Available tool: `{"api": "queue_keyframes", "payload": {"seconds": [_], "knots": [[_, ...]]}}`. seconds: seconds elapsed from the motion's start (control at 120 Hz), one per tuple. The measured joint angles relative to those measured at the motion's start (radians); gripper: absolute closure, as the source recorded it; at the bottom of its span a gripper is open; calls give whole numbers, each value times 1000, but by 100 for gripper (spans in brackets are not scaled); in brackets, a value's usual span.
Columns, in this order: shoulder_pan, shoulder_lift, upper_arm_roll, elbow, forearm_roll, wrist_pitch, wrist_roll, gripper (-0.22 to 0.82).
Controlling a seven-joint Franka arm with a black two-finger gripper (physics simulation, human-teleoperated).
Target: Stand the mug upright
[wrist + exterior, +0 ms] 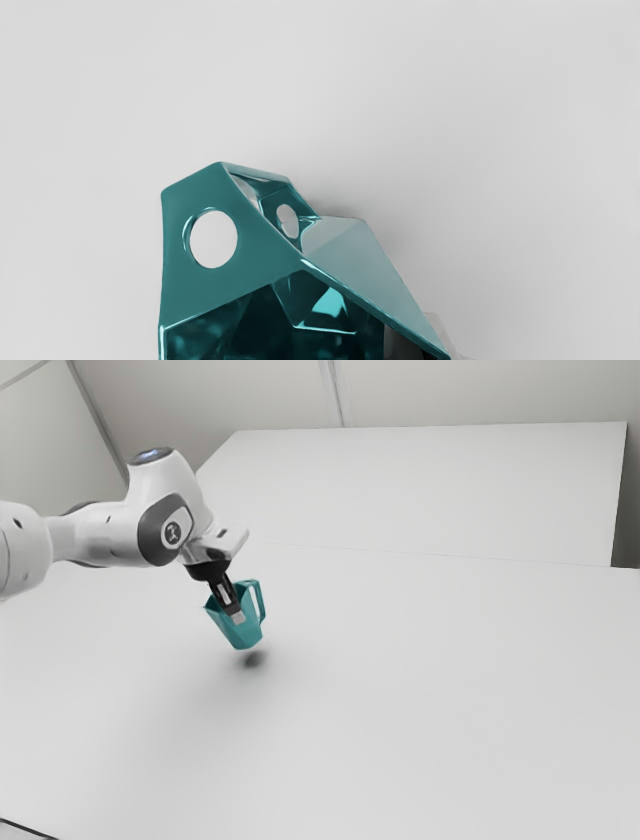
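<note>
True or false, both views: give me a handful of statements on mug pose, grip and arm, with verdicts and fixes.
1. The mug is teal. True.
2. Its handle is on the side toward the exterior view's left. False: it is toward the exterior view's right.
3. The gripper has hold of the mug. True.
4. The mug stands flat on the table. False: it hangs tilted above it, apart from its shadow.
5. The arm enters from the exterior view's left. True.

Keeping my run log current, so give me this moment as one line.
grasp: fingers shut on faceted glossy teal mug | mug: tilted, held above white table | upright placement: not yet done
</note>
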Motion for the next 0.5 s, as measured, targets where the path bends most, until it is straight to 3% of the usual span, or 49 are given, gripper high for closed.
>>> {"api": "queue_keyframes", "payload": {"seconds": [0.242,0.5], "knots": [[-91,-27,-36,-82,30,129,-106,79],[-161,-55,-43,-147,79,183,-212,79]]}}
